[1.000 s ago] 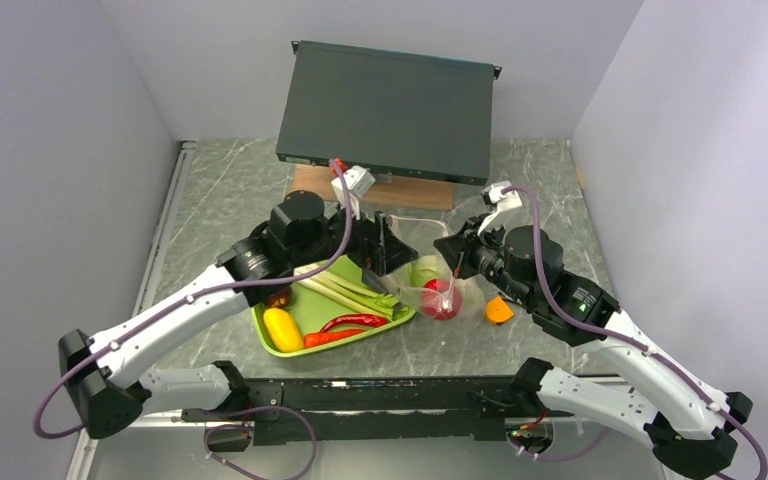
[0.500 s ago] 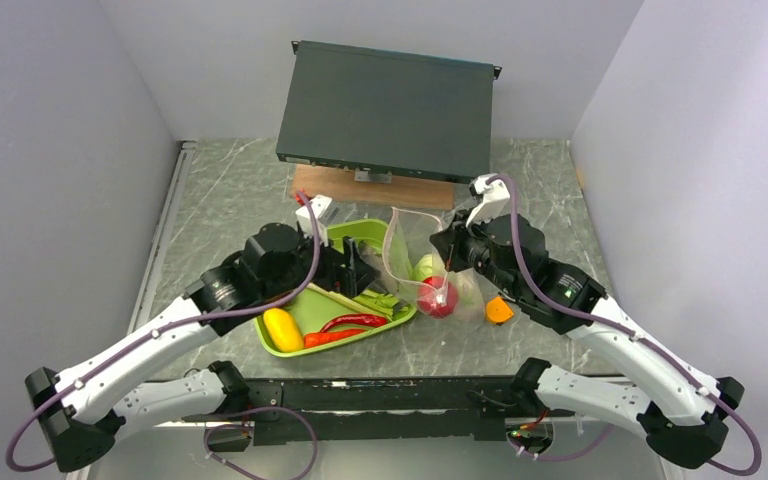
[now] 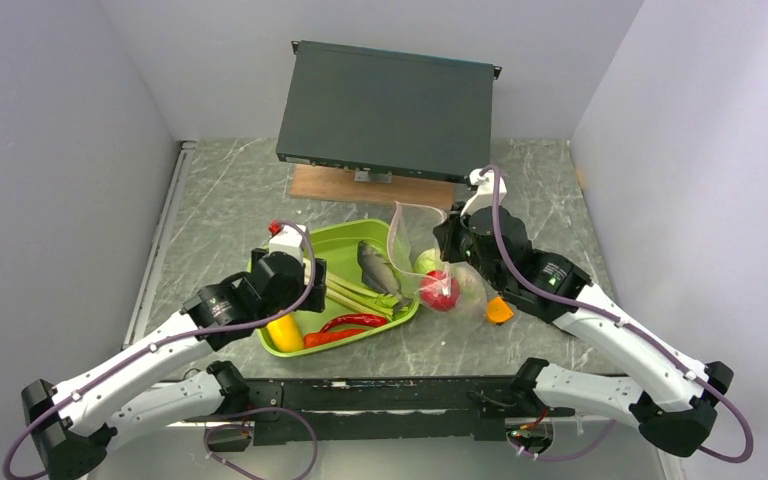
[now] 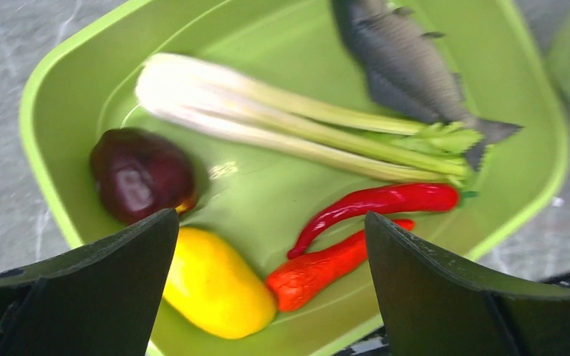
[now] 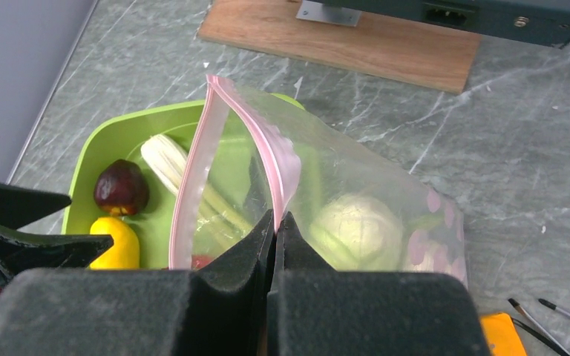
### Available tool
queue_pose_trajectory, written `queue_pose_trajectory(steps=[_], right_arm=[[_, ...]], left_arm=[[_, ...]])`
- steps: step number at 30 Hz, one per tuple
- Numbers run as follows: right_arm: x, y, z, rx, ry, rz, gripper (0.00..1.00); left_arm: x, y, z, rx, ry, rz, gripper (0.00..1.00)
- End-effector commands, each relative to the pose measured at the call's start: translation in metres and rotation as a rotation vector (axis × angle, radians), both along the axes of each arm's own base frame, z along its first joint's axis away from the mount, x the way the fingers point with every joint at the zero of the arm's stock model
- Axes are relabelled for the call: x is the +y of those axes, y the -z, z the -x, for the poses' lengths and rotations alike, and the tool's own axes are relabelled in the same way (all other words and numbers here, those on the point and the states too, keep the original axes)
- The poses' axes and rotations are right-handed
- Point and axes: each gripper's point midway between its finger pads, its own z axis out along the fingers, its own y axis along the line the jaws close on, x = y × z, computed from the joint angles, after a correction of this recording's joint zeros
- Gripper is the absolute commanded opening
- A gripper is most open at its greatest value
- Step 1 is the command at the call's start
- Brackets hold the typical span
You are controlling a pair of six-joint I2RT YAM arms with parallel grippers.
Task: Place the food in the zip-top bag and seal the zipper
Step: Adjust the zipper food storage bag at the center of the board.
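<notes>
Loading in hand, sealing not yet begun. Clear, crinkly plastic zip-top bag [image 5: 341, 185] set on the grey marbled table [image 3: 220, 200] just right of the lime-green plastic tray [image 4: 534, 96], mouth lifted and gaping toward the tray. Thin pink press-seal zipper [image 5: 223, 133] unjoined along the rim. Inside the bag: round pale green cabbage [image 5: 356, 230] and, by the look of the overhead view, glossy red tomato [image 3: 440, 292].

Yet to go, all lying in the tray: flat grey fish [image 4: 401, 59], long green stalks with white ends [image 4: 304, 126], dark purple bulb [image 4: 141, 174], oval yellow fruit [image 4: 215, 285], slim red chilli [image 4: 378, 204] and a stubbier orange-red carrot [image 4: 319, 271].

Right gripper [image 5: 276, 222] clenched flat on the edge of the bag's mouth, pinching the plastic at the pink strip and holding the opening up. Left gripper [image 4: 271, 222] spread to full width, empty, hovering over the near half of the tray, touching nothing.

Next, most likely: lower the spread jaws over one piece, the yellow fruit or the carrot being closest beneath, close, lift, carry right to the propped mouth. Calls for a clean pick without dragging the neighbouring pieces, and for a steady pinch on the right to keep the mouth from sagging. Stalks and fish probably best fed end first. Zipper only after emptying the tray.
</notes>
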Motion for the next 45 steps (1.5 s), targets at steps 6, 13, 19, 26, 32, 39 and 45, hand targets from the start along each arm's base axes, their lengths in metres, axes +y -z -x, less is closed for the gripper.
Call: queue_pose_trajectory(steps=[6,13,19,26,32,39,45], right_arm=[[-0.011,-0.007,-0.010,0.019,0.125,0.002,0.00],[-0.022,-0.024,-0.013,-0.025,0.164,0.014,0.00],[-0.035,-0.048,-0.013,-0.081,0.178,0.043,0.00],[-0.016,-0.049,-0.011,-0.094,0.077,0.036,0.00],[0.011,-0.028,-0.010,-0.073,-0.042,0.027,0.00],[0.032,-0.009,-0.009,-0.076,-0.135,0.017,0.00],[0.039,-0.023,-0.004,-0.114,-0.198,-0.003,0.00]], left_arm=[[0.032,0.026,0.001,-0.005,-0.122,-0.074,1.00],[0.035,0.033,0.008,0.014,-0.123,-0.054,1.00],[0.039,0.024,0.005,0.003,-0.155,-0.056,1.00],[0.036,0.019,0.008,0.017,-0.187,0.031,1.00],[0.040,0.025,0.011,0.026,-0.233,0.074,1.00],[0.043,0.039,-0.005,0.047,-0.289,-0.048,1.00],[0.046,0.057,-0.024,0.119,-0.298,-0.155,1.00]])
